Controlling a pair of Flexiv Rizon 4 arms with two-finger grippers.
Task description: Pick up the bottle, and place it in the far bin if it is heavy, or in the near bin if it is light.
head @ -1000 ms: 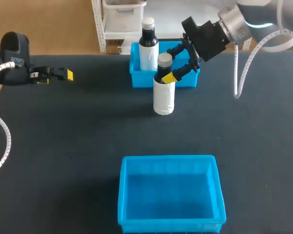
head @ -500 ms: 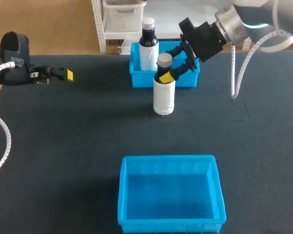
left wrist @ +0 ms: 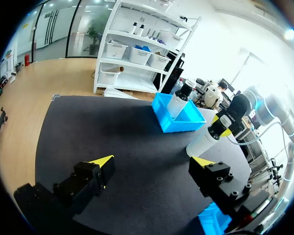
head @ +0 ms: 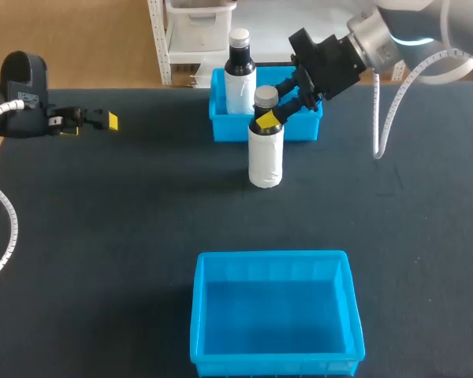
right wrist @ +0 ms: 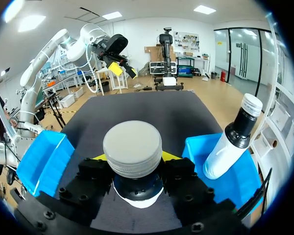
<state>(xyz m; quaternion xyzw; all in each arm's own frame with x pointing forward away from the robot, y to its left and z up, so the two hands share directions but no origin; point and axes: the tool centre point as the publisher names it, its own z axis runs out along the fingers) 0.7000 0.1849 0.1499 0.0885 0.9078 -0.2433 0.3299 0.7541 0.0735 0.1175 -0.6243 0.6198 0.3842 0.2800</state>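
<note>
A white bottle (head: pixel 265 153) with a dark neck and grey cap stands upright on the black table, just in front of the far blue bin (head: pixel 299 131). My right gripper (head: pixel 268 116) comes from the far right and is shut on the bottle's neck under the cap. The right wrist view shows the grey cap (right wrist: pixel 133 148) between the right gripper's (right wrist: pixel 134 157) two fingers, which press the neck from both sides. The near blue bin (head: pixel 272 257) is empty. My left gripper (head: pixel 102 120) hovers open at the far left, holding nothing; the left wrist view shows the left gripper (left wrist: pixel 152 162) with its fingers wide apart.
A second white bottle (head: pixel 239 79) with a dark neck and white cap stands in the far bin's left part, leaning in the right wrist view (right wrist: pixel 232 144). Bare black table lies between the two bins and to both sides.
The right gripper's fingers have closed in from wide open onto the bottle's neck. The bottle still stands in the same spot. The left arm has not moved.
</note>
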